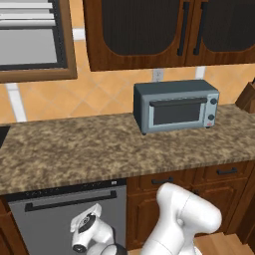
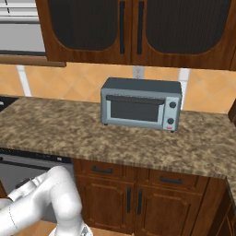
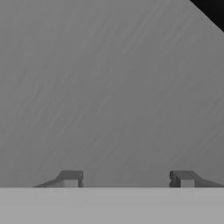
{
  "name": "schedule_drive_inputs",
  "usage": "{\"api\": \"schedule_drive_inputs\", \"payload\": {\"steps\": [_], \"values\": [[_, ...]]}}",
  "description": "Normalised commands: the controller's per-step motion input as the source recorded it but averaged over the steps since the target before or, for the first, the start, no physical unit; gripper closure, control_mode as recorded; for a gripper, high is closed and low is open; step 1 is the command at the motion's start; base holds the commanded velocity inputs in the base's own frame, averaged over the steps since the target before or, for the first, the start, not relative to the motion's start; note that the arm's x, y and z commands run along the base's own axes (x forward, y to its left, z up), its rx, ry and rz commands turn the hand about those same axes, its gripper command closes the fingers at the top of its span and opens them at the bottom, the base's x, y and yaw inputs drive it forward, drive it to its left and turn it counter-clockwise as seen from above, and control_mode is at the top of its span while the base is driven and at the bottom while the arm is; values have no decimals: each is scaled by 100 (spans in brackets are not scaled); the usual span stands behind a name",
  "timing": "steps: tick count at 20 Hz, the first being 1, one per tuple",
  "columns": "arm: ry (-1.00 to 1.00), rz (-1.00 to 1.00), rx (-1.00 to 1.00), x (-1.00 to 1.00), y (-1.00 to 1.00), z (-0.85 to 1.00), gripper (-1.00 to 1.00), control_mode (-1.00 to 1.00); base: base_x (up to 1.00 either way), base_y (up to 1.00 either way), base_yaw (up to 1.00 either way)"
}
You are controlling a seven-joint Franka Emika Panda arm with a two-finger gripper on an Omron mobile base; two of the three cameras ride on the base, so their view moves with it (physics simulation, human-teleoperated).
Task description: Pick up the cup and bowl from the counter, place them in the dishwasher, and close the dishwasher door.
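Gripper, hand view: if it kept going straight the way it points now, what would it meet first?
Most likely the dishwasher door. Its flat grey panel lies straight ahead of the gripper, whose jaws stand wide apart with nothing between them. How near the panel is cannot be judged, though it looks close.

Dishwasher door [image 1: 69, 219] shut, close before claw [image 3: 127, 179]; toaster oven [image 1: 177, 106] on counter [image 1: 74, 149].

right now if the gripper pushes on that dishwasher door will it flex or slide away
Probably neither. The dishwasher door looks like a flat grey metal panel, so likely stiff. It sits upright under the counter, seemingly shut, so it should barely move. The open gripper faces smooth grey surface, so its fingertips might skid.
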Motion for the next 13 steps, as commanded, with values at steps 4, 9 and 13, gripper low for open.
{"api": "schedule_drive_inputs", "payload": {"steps": [4,9,13], "values": [[-4,4,4,100,-60,-56,-100,-100,0,0,0],[-5,6,3,100,-63,-54,-100,-100,0,0,0],[0,10,11,100,-93,-16,-100,-100,0,0,0]]}}
